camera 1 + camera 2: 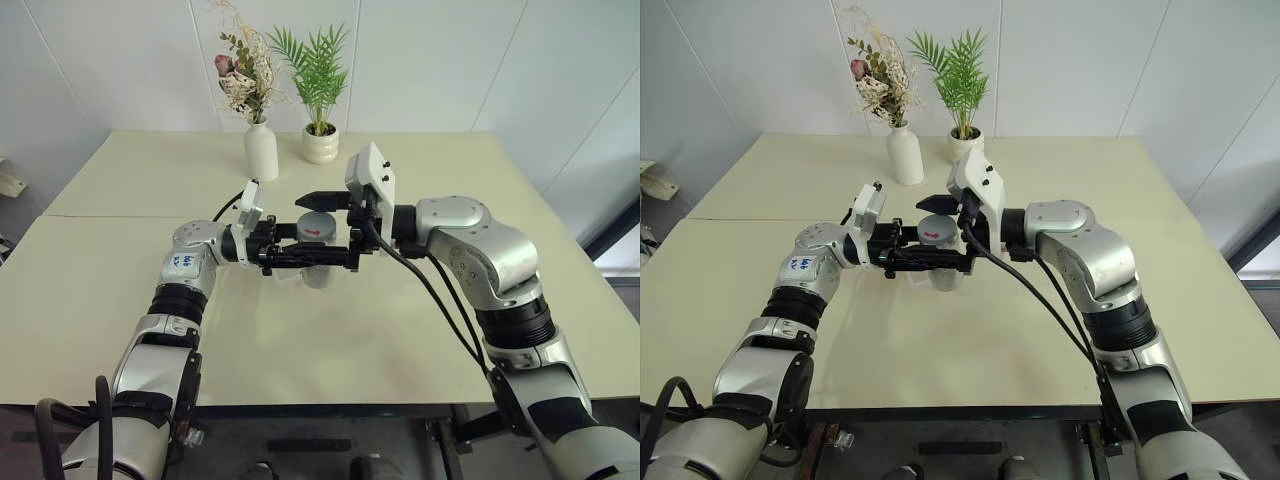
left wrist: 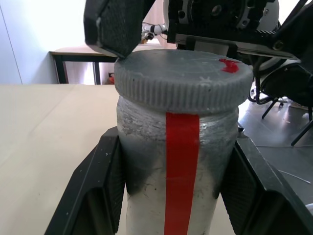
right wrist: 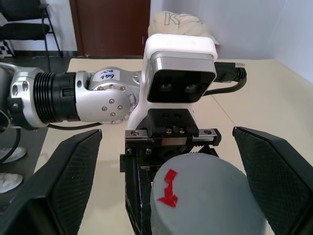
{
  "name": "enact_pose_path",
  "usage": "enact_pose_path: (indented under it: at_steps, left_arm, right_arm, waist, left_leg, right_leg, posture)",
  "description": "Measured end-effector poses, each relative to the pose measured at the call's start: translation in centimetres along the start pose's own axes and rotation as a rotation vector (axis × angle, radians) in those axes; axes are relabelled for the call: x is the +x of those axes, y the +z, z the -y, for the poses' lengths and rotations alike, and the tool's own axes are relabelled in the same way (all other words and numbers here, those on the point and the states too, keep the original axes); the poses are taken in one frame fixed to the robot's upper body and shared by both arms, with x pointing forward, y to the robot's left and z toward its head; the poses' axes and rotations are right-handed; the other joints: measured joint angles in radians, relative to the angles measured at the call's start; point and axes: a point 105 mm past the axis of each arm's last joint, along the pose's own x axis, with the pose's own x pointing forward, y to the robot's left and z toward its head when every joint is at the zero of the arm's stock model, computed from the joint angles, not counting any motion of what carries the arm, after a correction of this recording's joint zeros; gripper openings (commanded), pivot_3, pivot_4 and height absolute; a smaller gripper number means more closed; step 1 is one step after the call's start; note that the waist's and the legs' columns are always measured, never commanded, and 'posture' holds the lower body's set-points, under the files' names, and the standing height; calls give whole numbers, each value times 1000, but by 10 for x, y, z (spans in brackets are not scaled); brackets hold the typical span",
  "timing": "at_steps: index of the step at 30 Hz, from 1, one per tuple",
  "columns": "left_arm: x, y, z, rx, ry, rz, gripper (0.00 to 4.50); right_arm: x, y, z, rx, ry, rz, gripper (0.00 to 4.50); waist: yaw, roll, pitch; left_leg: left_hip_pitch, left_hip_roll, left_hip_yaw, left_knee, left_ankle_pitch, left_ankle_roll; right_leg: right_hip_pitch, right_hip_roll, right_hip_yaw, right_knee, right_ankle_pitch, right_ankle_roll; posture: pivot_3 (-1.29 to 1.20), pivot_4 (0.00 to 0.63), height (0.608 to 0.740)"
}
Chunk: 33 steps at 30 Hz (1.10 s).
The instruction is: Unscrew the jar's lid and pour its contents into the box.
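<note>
White walls back a pale table [image 1: 420, 330], with a white vase [image 1: 261, 150] of dried flowers and a potted palm [image 1: 321, 143] standing well beyond both grippers.

Left gripper [image 1: 300, 258]: reaches in level from the left, fingers clamped on the jar's body, one pad to each side of the red stripe in the left wrist view.

Right gripper [image 1: 335, 228]: comes in level from the right, opposite the left, jaws spread wide and holding nothing. One finger [image 2: 115, 27] touches or just clears the lid's rim; I cannot tell which.

Jar [image 2: 173, 171]: upright, long axis vertical, held between the left fingers above the table.

Lid [image 3: 203, 196]: grey, ribbed, with a red mark on top, still seated on the jar. It lies between the right fingers, so the right arm is the nearer one for unscrewing it.

Judgement: closing squarely on the rim comes next; a skewed bite could slip on the ribs.
</note>
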Motion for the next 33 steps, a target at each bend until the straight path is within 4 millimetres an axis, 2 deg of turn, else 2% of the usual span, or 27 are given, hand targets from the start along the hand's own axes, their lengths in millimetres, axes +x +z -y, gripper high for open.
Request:
enact_pose_path:
  at_steps: [6, 14, 27, 33]
  left_arm:
    - [-7, 2, -1, 14, 11, -25, 2267]
    - [-5, 2, 0, 23, 2, -34, 2267]
    - [-4, 2, 1, 30, -5, -42, 2267]
    - [-3, 4, 2, 35, -11, -39, 2267]
  right_arm:
    - [0, -10, 9, 15, 18, -29, 4500]
    - [6, -6, 18, -3, 33, -16, 4500]
    - [16, -2, 19, -11, 60, 5, 4500]
    - [15, -9, 23, -1, 50, -7, 4500]
  waist:
    - [1, 0, 0]
    - [1, 0, 0]
    - [1, 0, 0]
    - [1, 0, 0]
  left_leg:
    - [0, 0, 0, 0, 0, 0]
    - [0, 0, 0, 0, 0, 0]
    - [0, 0, 0, 0, 0, 0]
    - [0, 0, 0, 0, 0, 0]
  right_leg:
    - [0, 0, 0, 0, 0, 0]
    - [0, 0, 0, 0, 0, 0]
    - [0, 0, 0, 0, 0, 0]
    - [0, 0, 0, 0, 0, 0]
  posture:
    - [0, 150, 740]
    - [0, 150, 740]
    - [0, 150, 740]
    - [0, 150, 740]
